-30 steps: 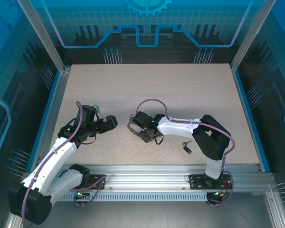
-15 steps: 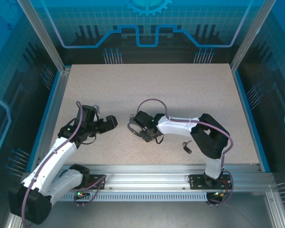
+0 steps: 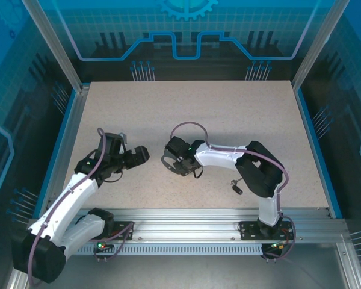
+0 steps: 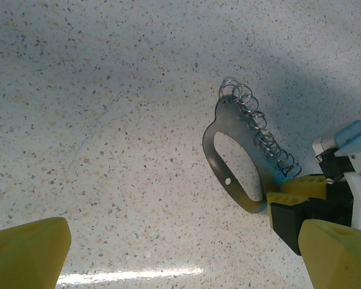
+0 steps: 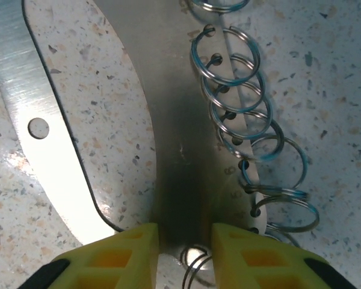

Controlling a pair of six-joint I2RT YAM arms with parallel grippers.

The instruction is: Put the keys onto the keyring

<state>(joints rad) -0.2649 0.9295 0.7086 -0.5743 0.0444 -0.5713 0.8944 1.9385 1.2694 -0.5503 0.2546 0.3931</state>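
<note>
Right gripper is closing on the keyring, lying centrally — hold it firm, minding the ring between the fingertips. Left gripper, jaws spread, hovers beside; the key lies apart, by the right arm.

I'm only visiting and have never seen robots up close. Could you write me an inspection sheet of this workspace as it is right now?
Surface: speckled beige table.
Job's things: keyring lies flat mid-table; small black-headed key lies apart from it, beside the right arm.
Clutter: nothing seen.
Grippers: right gripper has its fingers closing on the keyring's end; left gripper is open, pointed at the keyring, holding nothing.
Cables: purple cables run along both arms.
Surroundings: metal frame and blue-lit panels.
</note>
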